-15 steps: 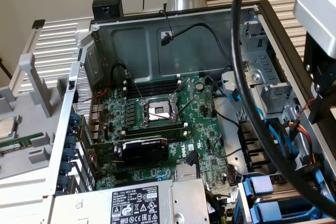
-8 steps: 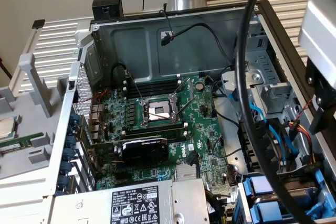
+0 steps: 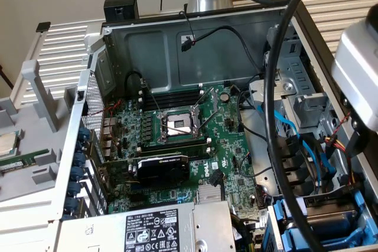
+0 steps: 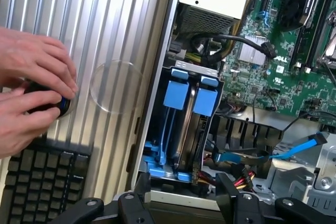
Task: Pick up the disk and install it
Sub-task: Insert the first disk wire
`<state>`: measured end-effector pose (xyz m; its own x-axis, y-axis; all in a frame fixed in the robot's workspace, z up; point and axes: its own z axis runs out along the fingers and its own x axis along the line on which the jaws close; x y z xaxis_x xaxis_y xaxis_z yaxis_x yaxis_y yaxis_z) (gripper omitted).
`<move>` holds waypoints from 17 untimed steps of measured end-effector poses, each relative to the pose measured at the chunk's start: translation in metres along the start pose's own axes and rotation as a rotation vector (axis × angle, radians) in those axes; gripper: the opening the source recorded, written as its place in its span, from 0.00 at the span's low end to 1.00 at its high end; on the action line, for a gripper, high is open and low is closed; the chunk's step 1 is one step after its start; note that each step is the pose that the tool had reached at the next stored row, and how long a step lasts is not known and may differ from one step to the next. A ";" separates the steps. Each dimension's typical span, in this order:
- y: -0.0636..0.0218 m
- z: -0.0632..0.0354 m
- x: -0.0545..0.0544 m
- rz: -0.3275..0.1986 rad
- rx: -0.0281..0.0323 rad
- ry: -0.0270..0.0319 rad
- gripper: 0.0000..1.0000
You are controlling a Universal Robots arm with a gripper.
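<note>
Gripper, jaws apart and empty, hangs over the drive bay. The disk appears seated on edge inside the bay, blue tab uppermost for grasping.

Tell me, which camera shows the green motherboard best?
The exterior view: the motherboard lies nearly whole inside the open computer case, processor socket in its middle. The wrist view catches one corner of it.
</note>
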<state>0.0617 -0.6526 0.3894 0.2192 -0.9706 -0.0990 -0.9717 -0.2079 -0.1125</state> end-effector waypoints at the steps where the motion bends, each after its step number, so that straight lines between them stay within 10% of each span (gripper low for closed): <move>1: 0.0001 0.0019 0.001 0.000 0.0003 -0.0015 0.61; 8: 0.0008 0.0137 0.003 0.002 0.0012 -0.0138 0.61; 17: 0.0018 0.0232 0.004 0.007 -0.0141 -0.0265 0.61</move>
<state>0.0628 -0.6538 0.3659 0.2148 -0.9685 -0.1259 -0.9742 -0.2034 -0.0979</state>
